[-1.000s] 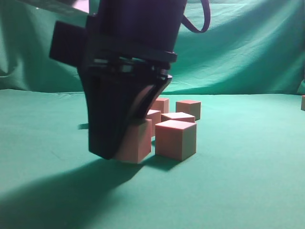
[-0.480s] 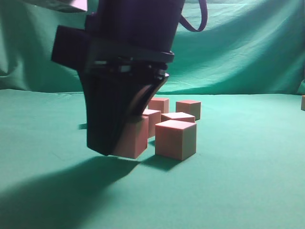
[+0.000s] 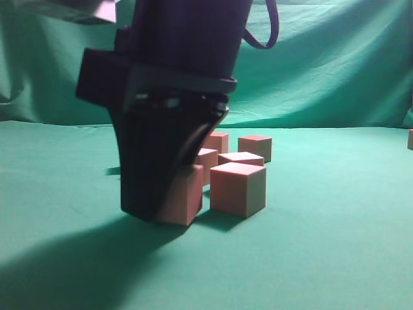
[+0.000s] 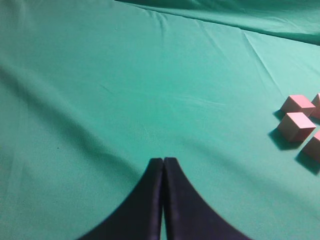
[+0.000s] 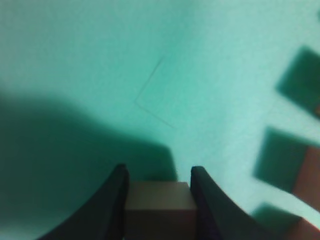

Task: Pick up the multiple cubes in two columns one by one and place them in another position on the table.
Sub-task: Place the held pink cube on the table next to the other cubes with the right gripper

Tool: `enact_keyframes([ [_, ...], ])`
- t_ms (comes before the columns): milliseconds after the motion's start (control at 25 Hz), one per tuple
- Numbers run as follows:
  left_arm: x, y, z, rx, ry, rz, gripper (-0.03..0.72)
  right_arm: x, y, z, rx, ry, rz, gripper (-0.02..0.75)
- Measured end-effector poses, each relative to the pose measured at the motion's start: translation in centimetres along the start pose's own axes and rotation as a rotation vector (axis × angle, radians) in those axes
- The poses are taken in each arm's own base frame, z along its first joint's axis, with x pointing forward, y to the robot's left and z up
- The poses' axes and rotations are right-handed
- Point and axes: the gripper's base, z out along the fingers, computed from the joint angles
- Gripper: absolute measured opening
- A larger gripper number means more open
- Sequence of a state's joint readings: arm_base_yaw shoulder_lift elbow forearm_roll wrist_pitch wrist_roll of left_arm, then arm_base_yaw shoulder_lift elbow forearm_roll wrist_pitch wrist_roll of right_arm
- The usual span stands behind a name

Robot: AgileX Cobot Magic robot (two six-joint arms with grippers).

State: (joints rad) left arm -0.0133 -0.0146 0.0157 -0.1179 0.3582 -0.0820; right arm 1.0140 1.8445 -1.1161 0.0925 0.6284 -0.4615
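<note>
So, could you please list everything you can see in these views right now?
cubes: six visible in the exterior view, salmon-pink, clustered mid-table; one of them between the right gripper's fingers; a further sliver of pink at the far right edge.
table: one, teal-green cloth, under everything.
backdrop: one, wrinkled green cloth, behind the table.
right gripper: black, closed on the front-left cube, low over the table.
left gripper: black, shut, empty, over bare cloth left of the cubes.

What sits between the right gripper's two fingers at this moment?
One cube fills the gap between the right gripper's fingers, touching both. The right wrist view shows it plainly.
</note>
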Motion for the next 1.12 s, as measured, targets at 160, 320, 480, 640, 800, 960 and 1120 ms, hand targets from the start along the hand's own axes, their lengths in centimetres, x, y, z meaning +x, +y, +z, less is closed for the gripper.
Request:
enact_keyframes([
  [160,0.0,0.0,0.0,0.0,0.0,0.0,0.0,0.1,0.0,0.4,-0.006,0.014,0.001,0.261],
  [320,0.0,0.0,0.0,0.0,0.0,0.0,0.0,0.1,0.0,0.4,-0.006,0.014,0.001,0.261],
  [480,0.0,0.0,0.0,0.0,0.0,0.0,0.0,0.1,0.0,0.4,-0.006,0.014,-0.006,0.261],
  [640,0.0,0.0,0.0,0.0,0.0,0.0,0.0,0.1,0.0,0.4,-0.007,0.014,-0.05,0.326],
  [800,0.0,0.0,0.0,0.0,0.0,0.0,0.0,0.1,0.0,0.4,-0.007,0.014,-0.075,0.468],
  [960,0.0,0.0,0.0,0.0,0.0,0.0,0.0,-0.7,-0.2,-0.1,-0.008,-0.011,-0.067,0.49],
  [1120,0.0,0.0,0.0,0.0,0.0,0.0,0.0,-2.5,-0.6,-1.6,-0.016,-0.052,-0.051,0.516],
])
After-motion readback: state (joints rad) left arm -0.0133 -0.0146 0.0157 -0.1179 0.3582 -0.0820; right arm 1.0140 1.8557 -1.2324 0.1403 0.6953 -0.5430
